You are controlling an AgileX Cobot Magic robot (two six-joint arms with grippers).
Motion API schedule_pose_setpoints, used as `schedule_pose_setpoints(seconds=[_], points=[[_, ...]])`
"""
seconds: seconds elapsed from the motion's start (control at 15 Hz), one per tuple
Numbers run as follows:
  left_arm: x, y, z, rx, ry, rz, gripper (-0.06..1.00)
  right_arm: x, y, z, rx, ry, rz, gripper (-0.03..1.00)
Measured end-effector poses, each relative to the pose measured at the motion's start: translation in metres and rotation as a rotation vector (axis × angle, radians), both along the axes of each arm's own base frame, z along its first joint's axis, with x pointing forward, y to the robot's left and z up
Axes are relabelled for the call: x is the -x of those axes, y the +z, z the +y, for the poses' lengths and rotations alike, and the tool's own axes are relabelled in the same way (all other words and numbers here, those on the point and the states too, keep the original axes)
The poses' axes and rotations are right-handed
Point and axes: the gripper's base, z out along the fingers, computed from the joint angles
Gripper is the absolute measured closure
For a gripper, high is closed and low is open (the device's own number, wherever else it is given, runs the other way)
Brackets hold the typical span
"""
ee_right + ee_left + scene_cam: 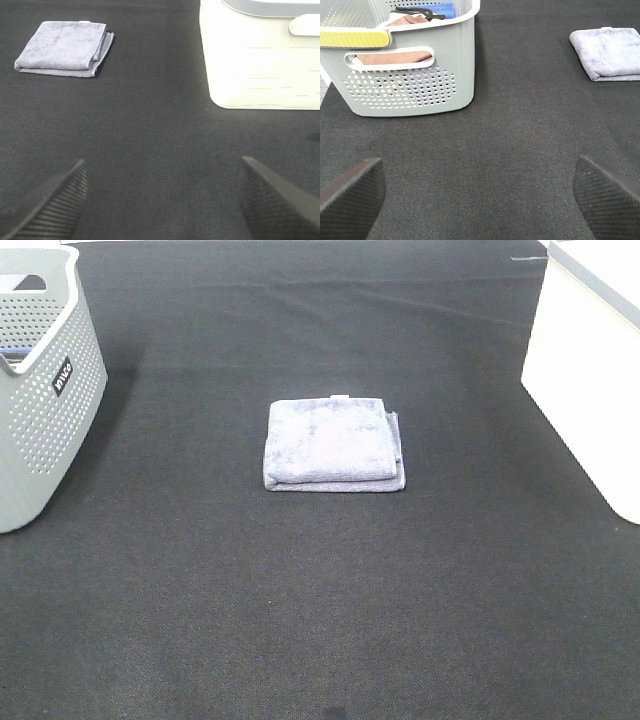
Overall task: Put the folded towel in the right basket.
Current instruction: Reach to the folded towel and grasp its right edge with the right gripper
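A folded lavender-grey towel (332,445) lies flat on the black cloth near the middle of the table. It also shows in the left wrist view (609,52) and the right wrist view (64,48). The right basket (590,370) is white and stands at the right edge; its wall shows in the right wrist view (260,65). My left gripper (477,192) is open and empty, well short of the towel. My right gripper (162,200) is open and empty, between towel and right basket, touching neither. Neither arm shows in the exterior high view.
A grey perforated basket (40,390) stands at the left edge. The left wrist view shows its wall (415,75) and several cloths and a black hanger inside. Black cloth (330,620) covers the table.
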Motion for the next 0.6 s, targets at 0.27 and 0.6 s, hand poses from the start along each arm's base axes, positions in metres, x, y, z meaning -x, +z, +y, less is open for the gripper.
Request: schedule_pose_setpoints(seconds=[0.27, 0.6], points=[[0.0000, 0.0000, 0.0000, 0.000, 0.000, 0.000, -0.02, 0.0000, 0.0000, 0.0000, 0.000, 0.000, 0.000, 0.20], [0.0000, 0.0000, 0.0000, 0.000, 0.000, 0.000, -0.02, 0.0000, 0.0000, 0.0000, 0.000, 0.000, 0.000, 0.20]])
